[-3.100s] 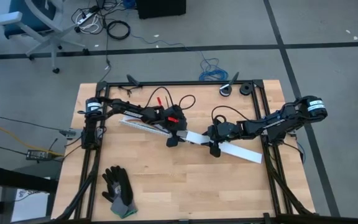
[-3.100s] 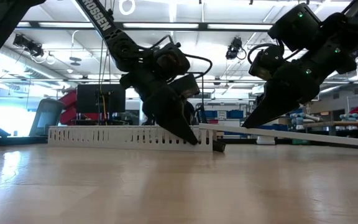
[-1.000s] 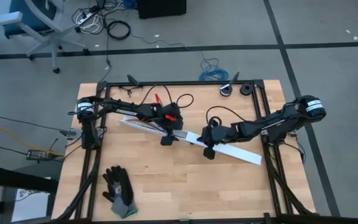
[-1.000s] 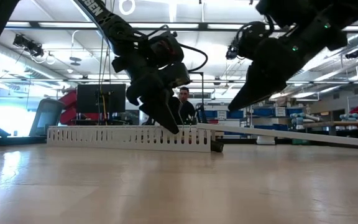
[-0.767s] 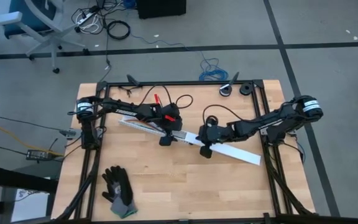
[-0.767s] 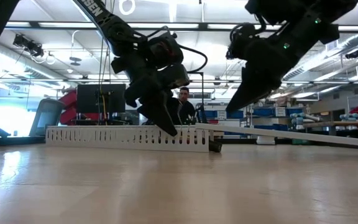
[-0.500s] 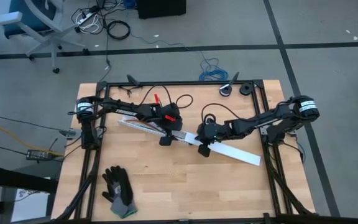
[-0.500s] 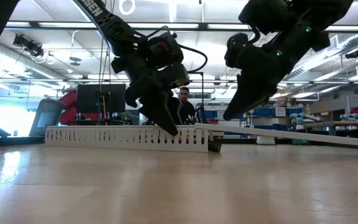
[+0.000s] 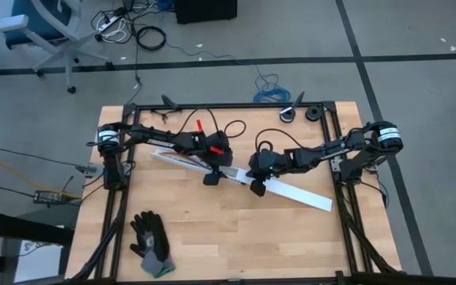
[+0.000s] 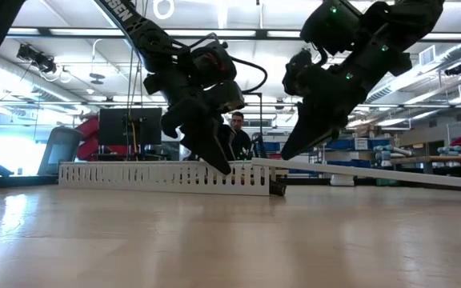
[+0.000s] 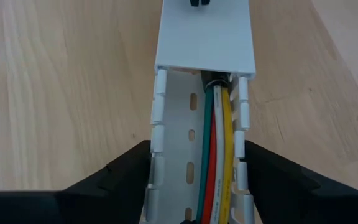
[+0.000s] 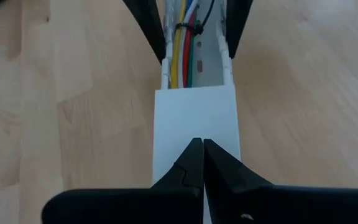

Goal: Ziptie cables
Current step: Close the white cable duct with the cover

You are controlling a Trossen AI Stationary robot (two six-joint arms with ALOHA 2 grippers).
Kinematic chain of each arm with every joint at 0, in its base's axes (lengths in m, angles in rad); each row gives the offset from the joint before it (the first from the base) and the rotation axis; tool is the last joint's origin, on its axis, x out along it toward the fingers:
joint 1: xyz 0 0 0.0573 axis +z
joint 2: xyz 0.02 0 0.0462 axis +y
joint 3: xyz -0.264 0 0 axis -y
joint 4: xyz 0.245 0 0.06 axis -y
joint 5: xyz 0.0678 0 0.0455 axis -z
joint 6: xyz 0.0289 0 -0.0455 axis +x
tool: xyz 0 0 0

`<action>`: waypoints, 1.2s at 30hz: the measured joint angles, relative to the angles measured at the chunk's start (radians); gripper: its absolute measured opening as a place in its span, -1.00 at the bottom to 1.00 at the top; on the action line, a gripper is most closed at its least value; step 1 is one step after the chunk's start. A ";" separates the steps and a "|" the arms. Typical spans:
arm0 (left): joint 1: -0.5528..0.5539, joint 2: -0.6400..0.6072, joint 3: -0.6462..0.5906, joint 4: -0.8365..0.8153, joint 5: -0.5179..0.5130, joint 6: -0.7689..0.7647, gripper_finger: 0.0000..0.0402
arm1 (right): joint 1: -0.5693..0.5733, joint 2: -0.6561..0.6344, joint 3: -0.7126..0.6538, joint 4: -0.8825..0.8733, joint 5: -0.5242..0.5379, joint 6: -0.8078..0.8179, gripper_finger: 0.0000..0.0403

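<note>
The white slotted duct (image 9: 182, 159) lies slantwise across mid-table, and both arms crowd over it. The left gripper (image 11: 194, 163) straddles its open part, one finger against each wall, blocking both sides there. The right gripper (image 12: 202, 163), fingers pressed together, sits on the cover (image 12: 196, 118) just beyond. Nearer the front edge than the duct, bare wood runs wide, broken only by gloves (image 9: 152, 242) at the left corner.

A wooden tabletop (image 9: 236, 229) carries a white slotted strip (image 9: 182, 161) mid-frame and a glove (image 9: 151, 243) lower left.

white "TROSSEN" lettering, partly cut, on left arm (image 10: 126, 24)
</note>
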 joint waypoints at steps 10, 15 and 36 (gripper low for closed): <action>0.000 0.001 -0.001 -0.004 0.001 0.002 0.24 | -0.043 0.109 0.057 0.031 -0.090 -0.017 -1.00; 0.000 0.001 -0.001 0.000 0.005 0.006 0.24 | -0.045 0.216 0.180 0.013 -0.075 -0.109 -1.00; -0.001 0.001 0.000 -0.006 -0.004 -0.007 0.36 | -0.069 0.227 0.266 -0.073 -0.100 -0.201 -1.00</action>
